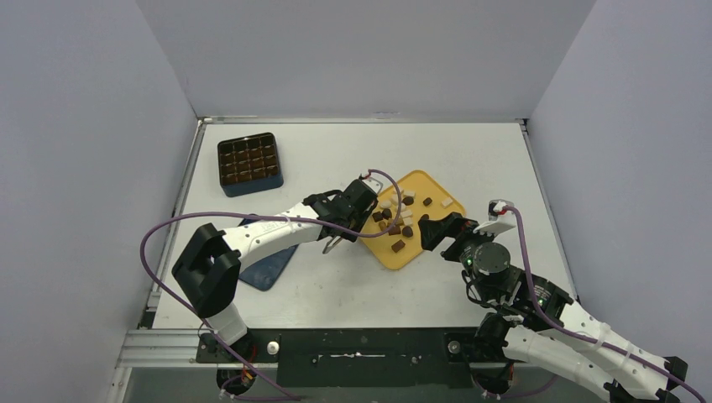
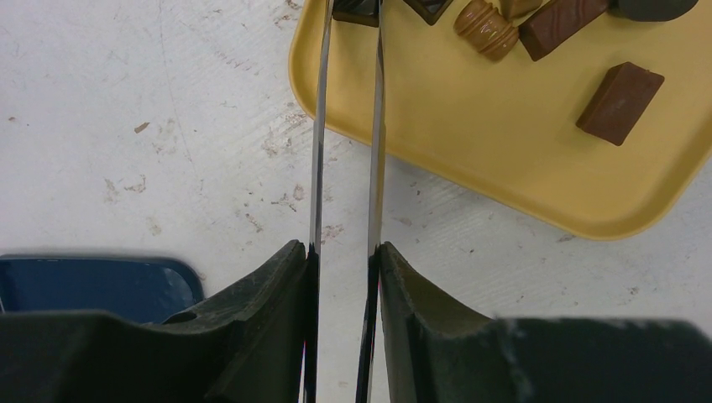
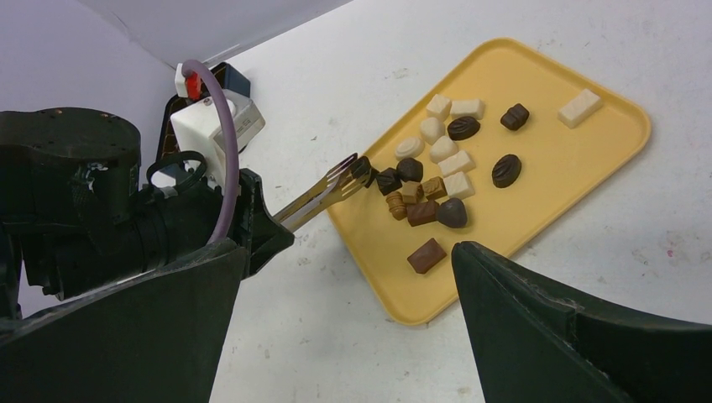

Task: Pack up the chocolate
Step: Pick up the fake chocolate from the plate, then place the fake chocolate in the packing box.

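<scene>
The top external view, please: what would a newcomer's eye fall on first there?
The yellow tray right of centre, strewn with dark, brown and cream chocolates, stands out first. Next comes the left gripper, shut on long metal tongs whose tips reach a dark piece in the tray's left part, while the open right gripper hovers at the tray's right side. A dark compartmented box sits far left.
</scene>
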Controlling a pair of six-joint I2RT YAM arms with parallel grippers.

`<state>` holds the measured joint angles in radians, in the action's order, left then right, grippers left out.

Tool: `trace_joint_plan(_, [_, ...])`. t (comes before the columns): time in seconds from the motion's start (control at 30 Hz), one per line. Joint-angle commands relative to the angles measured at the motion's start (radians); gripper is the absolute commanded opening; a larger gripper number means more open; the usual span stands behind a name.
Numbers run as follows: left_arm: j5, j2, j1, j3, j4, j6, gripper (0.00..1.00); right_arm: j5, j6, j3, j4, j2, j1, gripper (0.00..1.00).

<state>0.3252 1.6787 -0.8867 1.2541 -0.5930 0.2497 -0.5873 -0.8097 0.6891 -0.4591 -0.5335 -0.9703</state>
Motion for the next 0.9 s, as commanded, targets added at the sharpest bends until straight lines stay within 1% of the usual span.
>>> trace_joint_plan(0.0, [0.001,-0.031,-0.001,0.048,0.004,0.001,0.29,-0.006,-0.007,0.0,0.028,-0.003,-0.006,1.0])
trace_joint_plan(0.4, [0.011,-0.122,0.0,0.073,-0.033,0.019,0.28,-0.003,-0.011,-0.01,0.036,0.004,-0.005,1.0])
trace_joint_plan(0.6, [0.071,-0.148,0.012,0.126,-0.075,0.024,0.28,0.002,-0.015,-0.016,0.036,0.009,-0.005,1.0])
trace_joint_plan(0.73, [0.088,-0.168,0.075,0.158,-0.11,0.009,0.28,0.004,-0.015,-0.014,0.029,0.011,-0.006,1.0])
trace_joint_plan(0.87, [0.039,-0.218,0.211,0.138,-0.104,0.001,0.28,0.006,-0.015,-0.017,0.035,0.016,-0.005,1.0])
